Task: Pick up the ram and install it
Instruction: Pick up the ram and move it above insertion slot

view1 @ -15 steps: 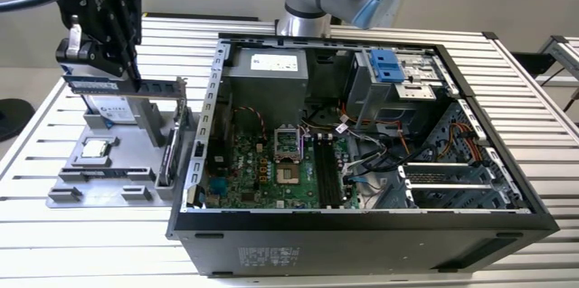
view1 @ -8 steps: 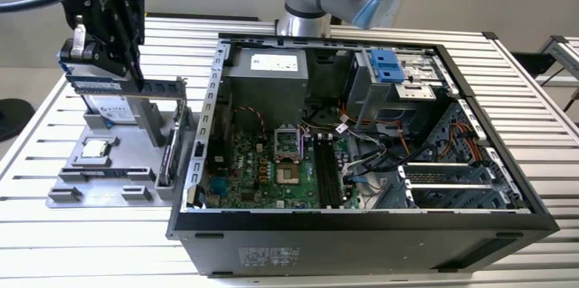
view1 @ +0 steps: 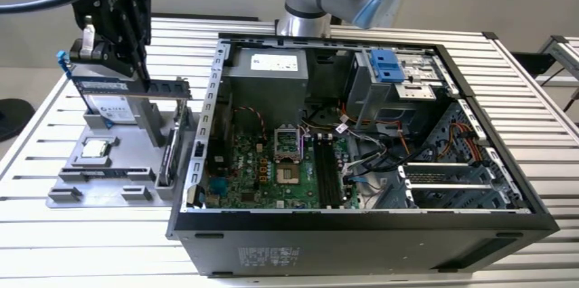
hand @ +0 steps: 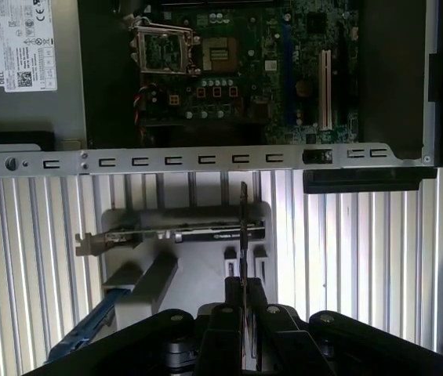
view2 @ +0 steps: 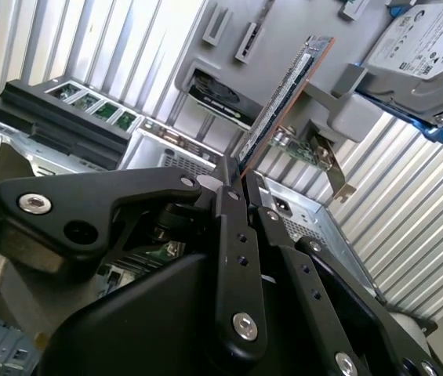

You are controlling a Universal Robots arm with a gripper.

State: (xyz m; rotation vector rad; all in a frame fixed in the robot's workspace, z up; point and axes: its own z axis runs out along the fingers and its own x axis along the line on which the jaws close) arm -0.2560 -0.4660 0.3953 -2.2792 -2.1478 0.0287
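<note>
One stick, and I have it! On the exterior view's left my claw [view1: 127,76] is clamped hard on the ram [view1: 100,87], fingers pinching its flat faces. I hold it level over the grey parts tray [view1: 131,169], to one side of the upright hard drive [view1: 110,110]. Its long axis points toward the exterior view's right, at the open computer case [view1: 215,98]. Further right, deep in that case, the dark memory slots [view1: 327,169] sit on the motherboard, well apart from me. By my reckoning the stick lies crosswise to those slots, not yet lined up.
</note>
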